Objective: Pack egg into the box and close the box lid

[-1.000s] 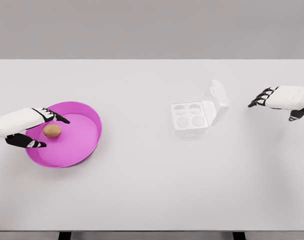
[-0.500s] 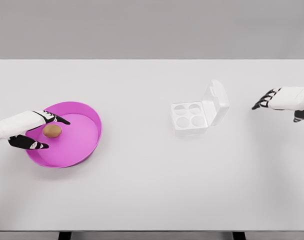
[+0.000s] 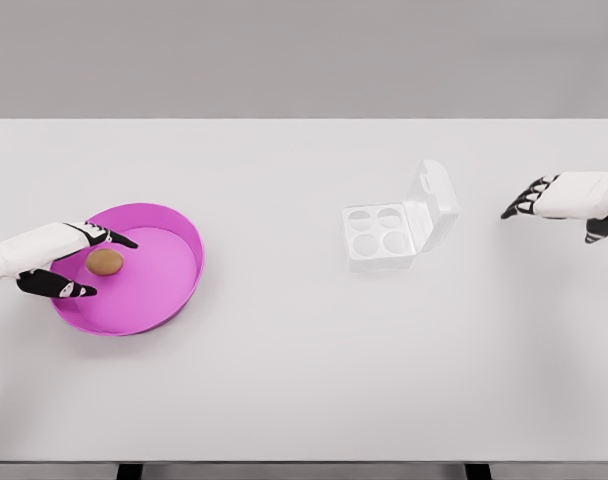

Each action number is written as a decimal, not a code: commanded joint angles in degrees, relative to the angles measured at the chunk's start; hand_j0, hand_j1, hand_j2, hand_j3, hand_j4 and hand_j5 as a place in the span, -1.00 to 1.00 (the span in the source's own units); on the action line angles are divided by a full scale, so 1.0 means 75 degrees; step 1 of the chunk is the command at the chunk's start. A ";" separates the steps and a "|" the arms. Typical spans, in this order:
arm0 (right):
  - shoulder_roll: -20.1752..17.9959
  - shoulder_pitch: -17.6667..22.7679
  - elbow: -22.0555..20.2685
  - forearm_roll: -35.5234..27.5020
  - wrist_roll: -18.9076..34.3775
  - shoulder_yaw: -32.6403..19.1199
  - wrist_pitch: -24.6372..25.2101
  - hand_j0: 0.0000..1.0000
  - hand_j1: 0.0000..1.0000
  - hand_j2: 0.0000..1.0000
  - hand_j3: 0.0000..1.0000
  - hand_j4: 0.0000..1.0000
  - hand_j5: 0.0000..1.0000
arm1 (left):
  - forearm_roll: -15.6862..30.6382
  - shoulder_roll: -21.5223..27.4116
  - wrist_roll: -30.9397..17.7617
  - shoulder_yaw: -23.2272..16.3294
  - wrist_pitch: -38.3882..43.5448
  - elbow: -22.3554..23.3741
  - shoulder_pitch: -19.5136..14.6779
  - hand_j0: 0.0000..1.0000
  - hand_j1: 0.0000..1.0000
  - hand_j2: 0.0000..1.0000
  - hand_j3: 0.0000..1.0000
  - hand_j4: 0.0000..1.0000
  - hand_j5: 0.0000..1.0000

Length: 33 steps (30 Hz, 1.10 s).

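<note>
Left hand: enters from the left edge, over the left part of the pink dish; fingers spread, thumb low and forefinger high, one on each side of the egg; whether they touch it cannot be told; nothing gripped.
Egg: brown, lying on the dish floor toward its left side, between the left hand's thumb and fingers.
Pink dish: round, shallow, raised rim; sits on the left half of the desk.
Box: white, four round cups, all unfilled; right of the desk's centre, well apart from the dish.
Box lid: clear, hinged at the box's right side, standing raised and open.
Right hand: at the right edge, near the box's lid side but apart from it; dark fingertips pointing left, fingers loosely extended, holding nothing.
Desk: white, wide, carrying dish and box.
</note>
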 commanded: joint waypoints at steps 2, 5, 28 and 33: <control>0.0021 -0.0012 -0.0025 -0.0024 0.0140 -0.0121 0.0011 1.00 1.00 1.00 1.00 1.00 1.00 | 0.0047 -0.0008 0.0002 0.0000 0.0020 0.0062 0.0000 0.65 0.65 0.65 0.65 0.65 0.65; 0.0010 0.0000 -0.0072 -0.0024 0.0140 -0.0121 0.0011 1.00 1.00 1.00 1.00 1.00 1.00 | 0.0035 -0.0043 0.0002 0.0000 0.0020 0.0074 -0.0012 0.63 0.63 0.63 0.63 0.63 0.63; 0.0010 -0.0023 -0.0330 -0.0024 0.0151 -0.0168 0.0011 1.00 1.00 1.00 1.00 1.00 1.00 | -0.0059 -0.0090 0.0002 -0.0105 0.0020 0.0343 -0.0176 0.47 0.47 0.47 0.47 0.47 0.47; -0.0014 -0.0023 -0.0330 -0.0024 0.0151 -0.0180 0.0011 1.00 1.00 1.00 1.00 1.00 1.00 | -0.0071 -0.0101 0.0002 -0.0176 0.0020 0.0460 -0.0270 0.47 0.47 0.47 0.47 0.47 0.47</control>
